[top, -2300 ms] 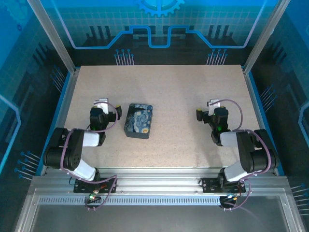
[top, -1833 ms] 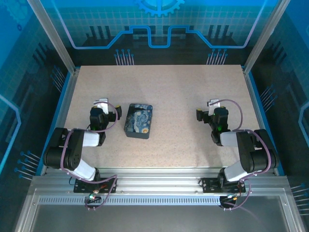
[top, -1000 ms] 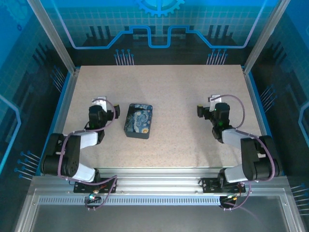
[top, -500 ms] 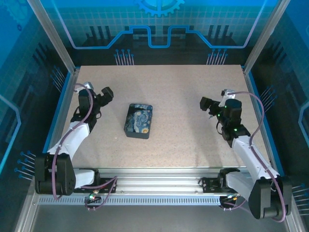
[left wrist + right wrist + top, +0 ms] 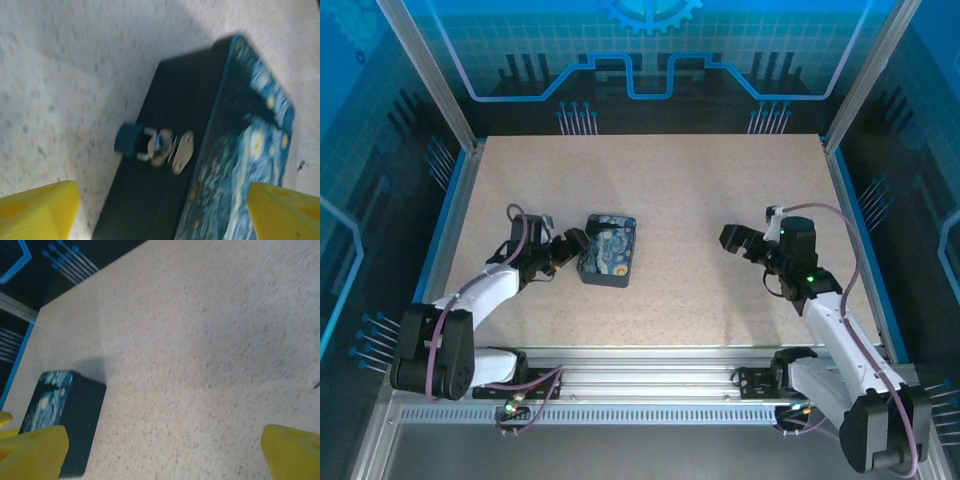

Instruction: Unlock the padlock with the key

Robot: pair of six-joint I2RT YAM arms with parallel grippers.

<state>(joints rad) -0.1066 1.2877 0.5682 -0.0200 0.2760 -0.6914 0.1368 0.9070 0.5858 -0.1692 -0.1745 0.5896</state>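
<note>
Left gripper (image 5: 567,248) was spread, pointed at the blurred padlock (image 5: 158,150) on the tin's (image 5: 608,250) dark side wall; right gripper (image 5: 735,242) was spread wide, well apart from the tin

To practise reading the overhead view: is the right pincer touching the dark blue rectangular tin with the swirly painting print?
No, the right pincer hangs over the speckled table, well apart from the tin.

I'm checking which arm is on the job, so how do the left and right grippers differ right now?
The left gripper sits close beside the dark blue tin, at its left side; the right gripper hangs over bare table, well apart from the tin. The left gripper points right, the right gripper points left. Both stand open, holding nothing.
</note>
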